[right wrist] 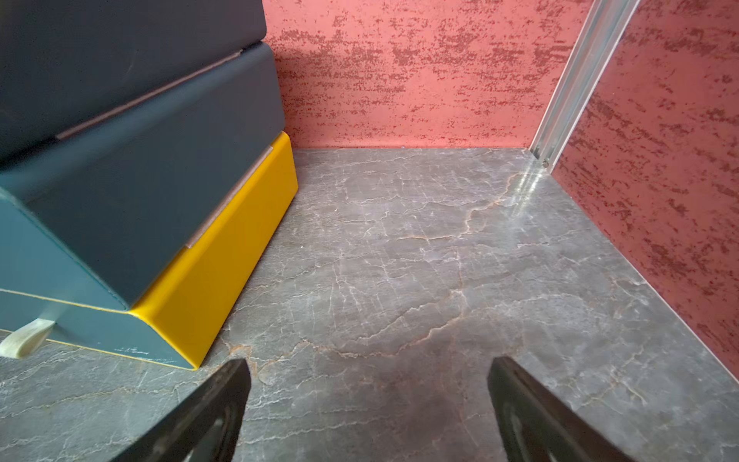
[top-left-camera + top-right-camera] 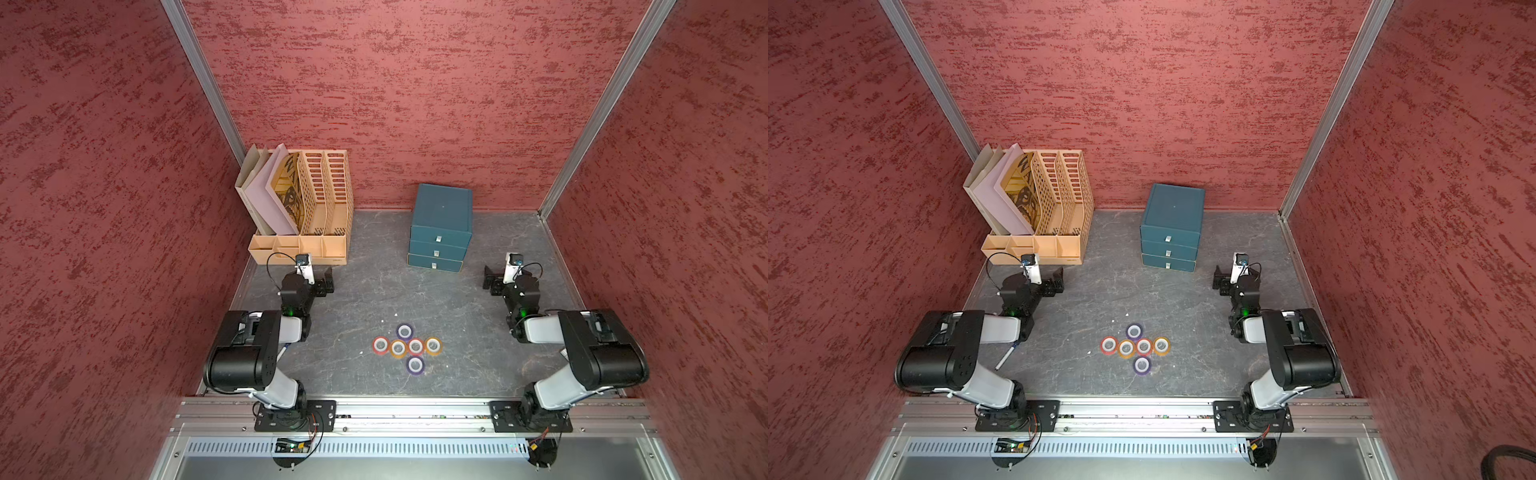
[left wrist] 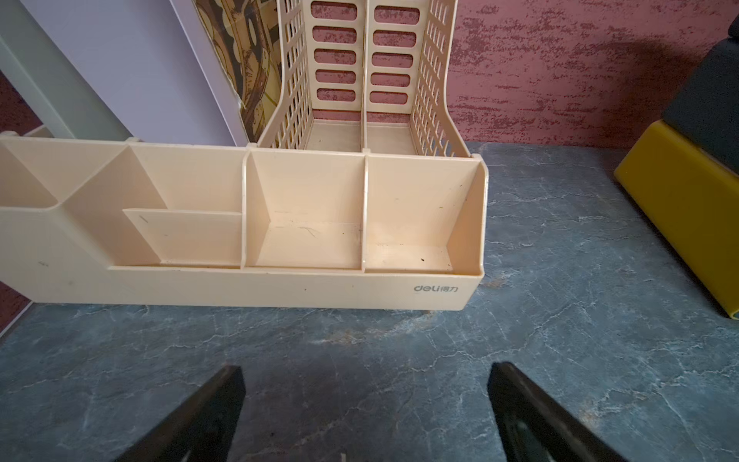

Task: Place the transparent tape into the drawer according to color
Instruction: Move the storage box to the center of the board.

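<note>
While left fingers [image 2: 326, 282] and right fingers [image 2: 490, 280] gaped empty, well apart from the tapes [image 2: 415, 346], a drawer [image 2: 453, 237] likely needed opening first.

setting: robot test cell | evidence: red panel walls [image 2: 415, 83], aluminium frame rails [image 2: 200, 70], staged file rack [image 2: 328, 187] and drawer unit [image 2: 442, 208]

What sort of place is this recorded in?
Likely a robot test booth staged as an office desk: red textured wall panels, the left arm and right arm mounted on an aluminium rail, plus a beige file organizer and teal drawer unit on a stone-look tabletop.
</note>
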Motion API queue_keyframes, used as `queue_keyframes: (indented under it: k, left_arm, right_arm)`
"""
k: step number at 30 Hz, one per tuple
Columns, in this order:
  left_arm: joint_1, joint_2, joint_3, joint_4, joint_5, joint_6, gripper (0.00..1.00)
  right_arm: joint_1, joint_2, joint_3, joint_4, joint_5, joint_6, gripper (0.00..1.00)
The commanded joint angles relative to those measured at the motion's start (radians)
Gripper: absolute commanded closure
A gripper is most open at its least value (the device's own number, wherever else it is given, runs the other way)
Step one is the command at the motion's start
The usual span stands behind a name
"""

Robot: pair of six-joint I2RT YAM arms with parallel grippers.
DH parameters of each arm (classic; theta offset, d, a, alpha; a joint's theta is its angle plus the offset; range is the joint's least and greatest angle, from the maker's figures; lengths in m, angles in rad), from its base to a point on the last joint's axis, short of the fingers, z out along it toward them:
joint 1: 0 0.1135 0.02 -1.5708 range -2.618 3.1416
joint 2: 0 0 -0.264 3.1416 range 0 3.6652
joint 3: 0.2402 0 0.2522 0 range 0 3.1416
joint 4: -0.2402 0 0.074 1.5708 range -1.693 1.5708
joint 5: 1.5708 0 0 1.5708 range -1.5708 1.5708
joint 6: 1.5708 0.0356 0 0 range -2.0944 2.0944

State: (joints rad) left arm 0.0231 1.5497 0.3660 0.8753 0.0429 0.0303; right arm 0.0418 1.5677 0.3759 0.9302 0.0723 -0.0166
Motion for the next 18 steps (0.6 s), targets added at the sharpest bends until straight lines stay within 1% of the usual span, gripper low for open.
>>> queue_keyframes:
  k: [1, 15, 18]
  left_arm:
    - [-0.002, -0.016, 0.016, 0.014, -0.009, -0.013, 0.00]
    - [-0.002, -0.017, 0.016, 0.013, -0.009, -0.012, 0.00]
    - [-0.010, -0.019, 0.009, 0.027, -0.025, -0.008, 0.00]
  right_arm:
    - [-0.004, -0.018, 0.005, 0.002, 0.012, 0.003, 0.01]
    - [-0.004, -0.018, 0.006, -0.001, 0.011, 0.001, 0.02]
    - [-0.004, -0.021, 0.001, 0.009, 0.019, 0.003, 0.01]
